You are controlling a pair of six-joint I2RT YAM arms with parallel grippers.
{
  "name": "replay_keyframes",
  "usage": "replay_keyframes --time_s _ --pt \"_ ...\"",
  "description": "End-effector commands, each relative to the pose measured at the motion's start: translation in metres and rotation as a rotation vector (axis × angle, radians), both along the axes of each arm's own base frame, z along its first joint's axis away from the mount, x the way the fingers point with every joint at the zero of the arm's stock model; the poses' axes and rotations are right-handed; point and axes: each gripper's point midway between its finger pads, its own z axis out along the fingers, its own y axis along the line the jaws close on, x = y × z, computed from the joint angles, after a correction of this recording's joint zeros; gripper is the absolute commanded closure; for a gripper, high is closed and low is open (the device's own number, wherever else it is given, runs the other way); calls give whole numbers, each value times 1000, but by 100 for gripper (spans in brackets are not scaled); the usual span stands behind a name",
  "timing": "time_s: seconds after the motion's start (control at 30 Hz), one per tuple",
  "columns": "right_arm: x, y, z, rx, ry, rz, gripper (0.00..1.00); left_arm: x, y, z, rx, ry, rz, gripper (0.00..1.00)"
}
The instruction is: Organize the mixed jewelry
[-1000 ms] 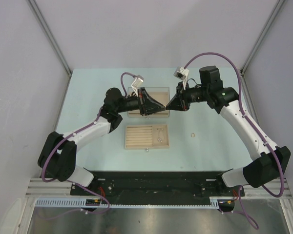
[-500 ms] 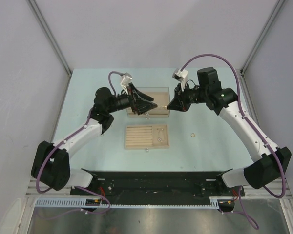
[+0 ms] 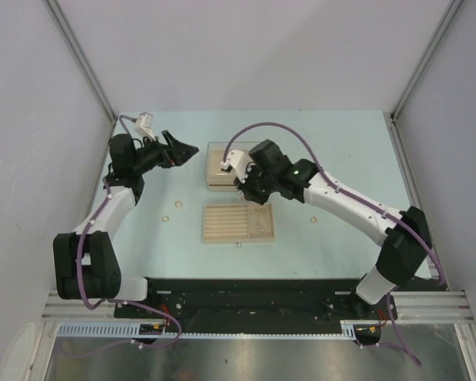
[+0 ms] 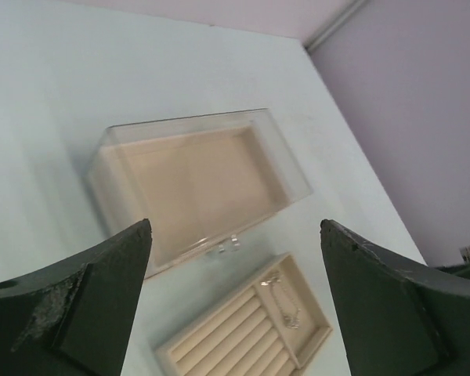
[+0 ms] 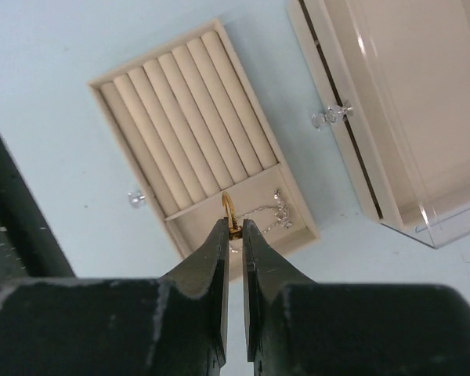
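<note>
My right gripper (image 5: 233, 224) is shut on a small gold ring (image 5: 228, 208) and hangs over the end compartment of the beige slotted tray (image 5: 180, 117), where a thin silvery chain (image 5: 271, 213) lies. From above, that gripper (image 3: 248, 190) sits between the tray (image 3: 222, 224) and the beige box (image 3: 218, 168). Loose gold rings lie on the table left of the tray (image 3: 174, 209) (image 3: 166, 219) and one to its right (image 3: 312, 219). My left gripper (image 3: 180, 148) is open and empty, up at the far left, looking down at the box (image 4: 196, 176).
The box has a clear lid and a small glass knob (image 5: 330, 117); the tray has its own knob (image 5: 135, 199). The right arm stretches across the table's middle. The table's near edge holds the arm bases (image 3: 254, 294).
The left gripper has opened and swung left, away from the box. The right gripper, still shut, has moved left and nearer, from the box's right side to above the tray.
</note>
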Motion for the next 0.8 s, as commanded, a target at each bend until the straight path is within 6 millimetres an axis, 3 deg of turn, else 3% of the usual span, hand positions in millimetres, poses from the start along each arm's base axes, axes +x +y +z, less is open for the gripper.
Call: replay_keyframes --time_s 0.0,0.03,0.2,0.37,0.77 --pt "19 15 -13 -118 -173 -14 100 5 35 -21 45 57 63 7" --pt "11 26 -26 -140 -165 22 100 4 39 -28 50 73 71 6" --pt "11 43 -55 -240 -230 40 100 0 59 -42 113 94 131 6" --pt "5 58 -80 -302 -230 86 100 -7 66 -40 166 65 143 5" --pt "-7 70 -105 -382 -236 141 100 -20 65 -43 213 40 110 6"
